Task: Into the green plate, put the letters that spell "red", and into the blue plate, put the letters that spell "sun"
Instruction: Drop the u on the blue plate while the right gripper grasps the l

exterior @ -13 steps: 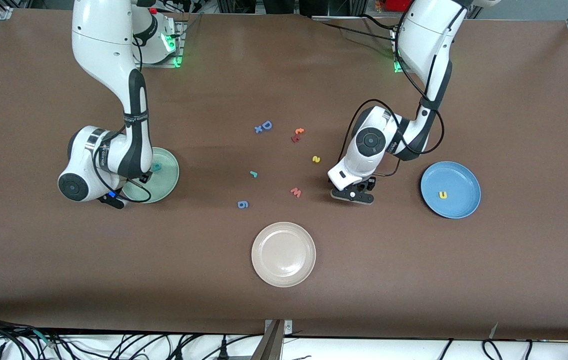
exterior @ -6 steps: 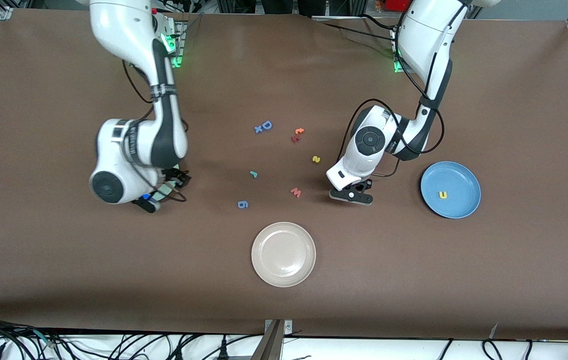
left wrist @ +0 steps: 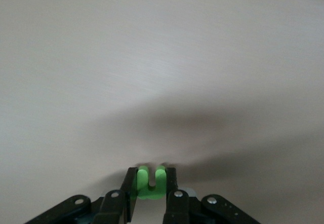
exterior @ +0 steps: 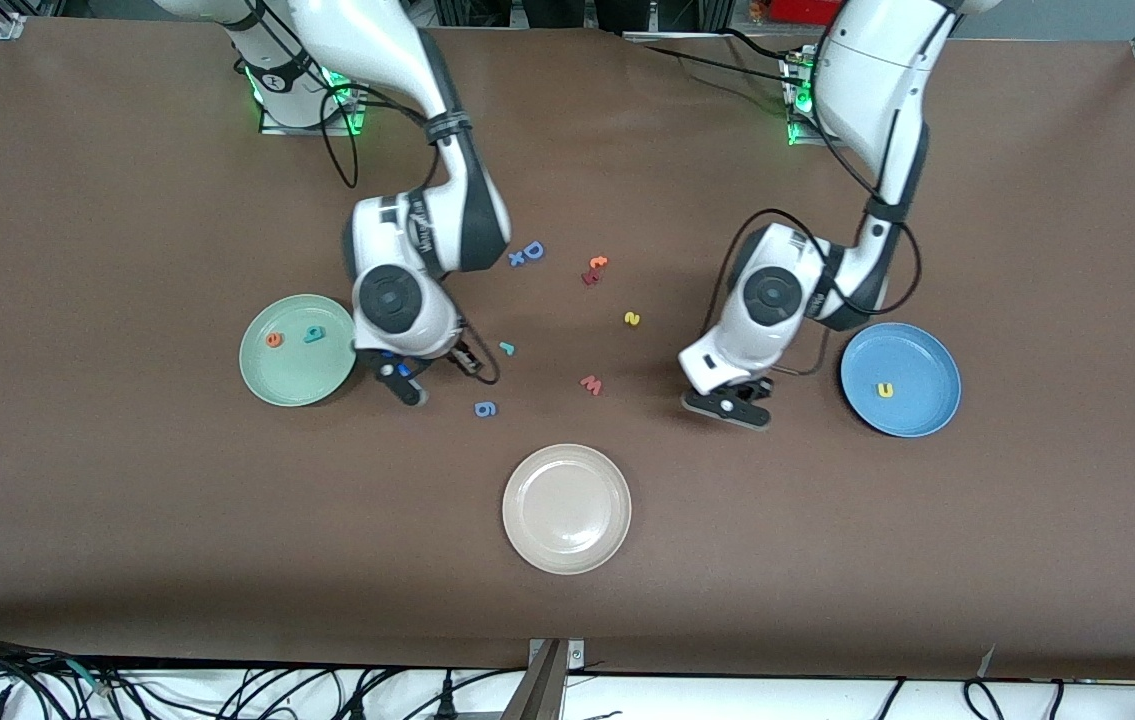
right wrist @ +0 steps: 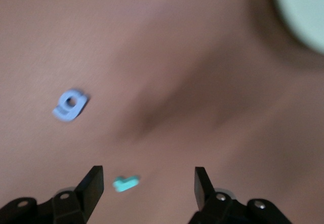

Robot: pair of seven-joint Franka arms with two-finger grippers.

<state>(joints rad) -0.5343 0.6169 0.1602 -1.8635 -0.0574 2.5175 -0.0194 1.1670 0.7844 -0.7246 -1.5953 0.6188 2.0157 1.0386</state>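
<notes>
My left gripper (left wrist: pixel 152 176) is shut on the green "n" (left wrist: pixel 151 183) of "sun". In the front view this gripper (exterior: pixel 732 400) hangs between the red "w" (exterior: pixel 591 384) and the blue plate (exterior: pixel 900 379), which holds the yellow "u" (exterior: pixel 885 390). The yellow "s" (exterior: pixel 632 318) lies on the table. My right gripper (right wrist: pixel 149 176) is open over the teal "r" (right wrist: pixel 125 183), which lies between its fingers on the table (exterior: pixel 505 348). The green plate (exterior: pixel 299 350) holds the orange "e" (exterior: pixel 274 339) and the teal "d" (exterior: pixel 314 334).
A beige plate (exterior: pixel 567 508) sits nearer the front camera. A blue "g" (exterior: pixel 486 408) lies close to the right gripper (exterior: pixel 469 358). The blue "D" (exterior: pixel 532 250) with a small "x" and two orange-red letters (exterior: pixel 595 268) lie toward the robots' bases.
The right arm swung from over the green plate to the teal "r" mid-table. The left gripper shut on the green "n" and shifted a little toward the blue plate.
</notes>
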